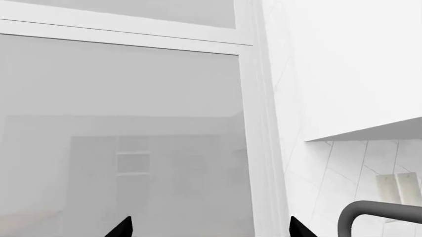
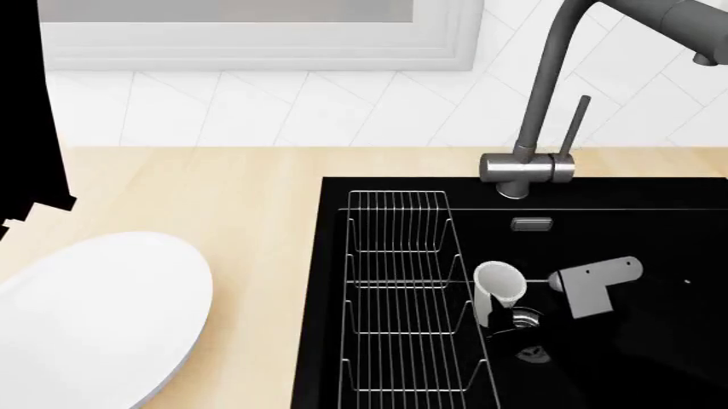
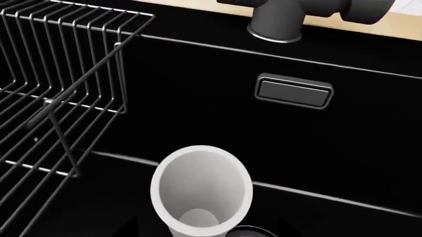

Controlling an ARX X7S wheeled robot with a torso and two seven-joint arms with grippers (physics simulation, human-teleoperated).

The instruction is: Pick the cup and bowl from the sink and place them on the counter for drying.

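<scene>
The white cup (image 3: 201, 190) stands in the black sink (image 3: 343, 163) beside the drain, its mouth towards the right wrist camera; it also shows in the head view (image 2: 499, 291). My right gripper (image 3: 207, 231) is low in the sink at the cup. Its black fingers barely show against the basin, spread on either side of the cup's lower part. The white bowl (image 2: 97, 319) lies on the beige counter (image 2: 228, 196), left of the sink. My left gripper (image 1: 211, 229) is open and empty, raised and facing the window.
A wire rack (image 2: 404, 290) fills the sink's left part, close beside the cup. The grey tap (image 2: 534, 128) rises behind the sink, and its spout arcs overhead. The overflow plate (image 3: 293, 91) is on the back wall. My left arm (image 2: 23, 111) hangs at the far left.
</scene>
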